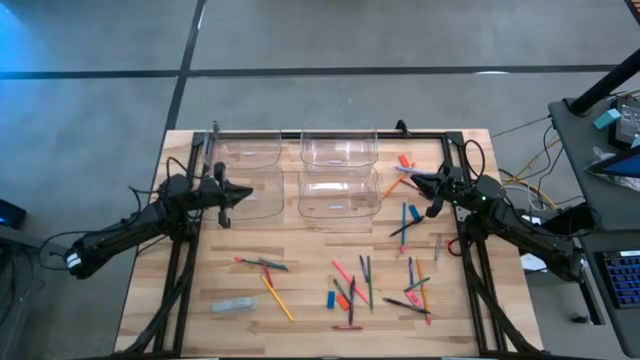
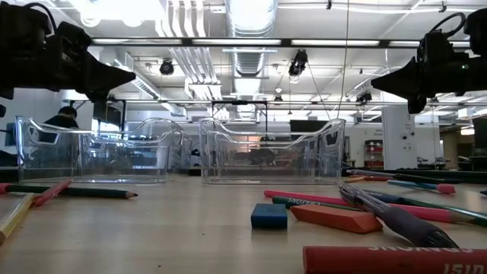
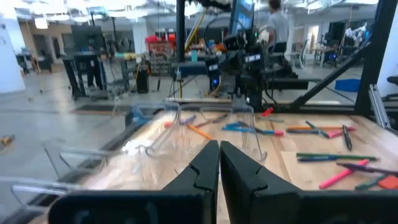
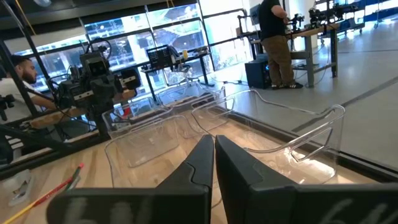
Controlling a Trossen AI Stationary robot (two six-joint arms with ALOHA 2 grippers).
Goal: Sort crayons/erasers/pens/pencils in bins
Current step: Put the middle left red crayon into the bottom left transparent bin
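Both claws are clenched on nothing and hang above the surface (image 1: 300,260): the left claw (image 1: 238,194) at the left bins (image 1: 248,178), the right claw (image 1: 424,184) just right of the middle bins. Nothing is sorted yet. The pencils (image 1: 278,300), pens (image 1: 368,280), crayons (image 1: 404,160) and erasers (image 1: 331,298) lie scattered, mostly on the near and right part. The right claw is nearer to most; a blue pencil (image 1: 405,217) lies just below it toward the near edge, its long axis running near-to-far.

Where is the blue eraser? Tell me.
In the low view the blue eraser lies on the table in the foreground, just left of an orange-red eraser and well before the empty bins.
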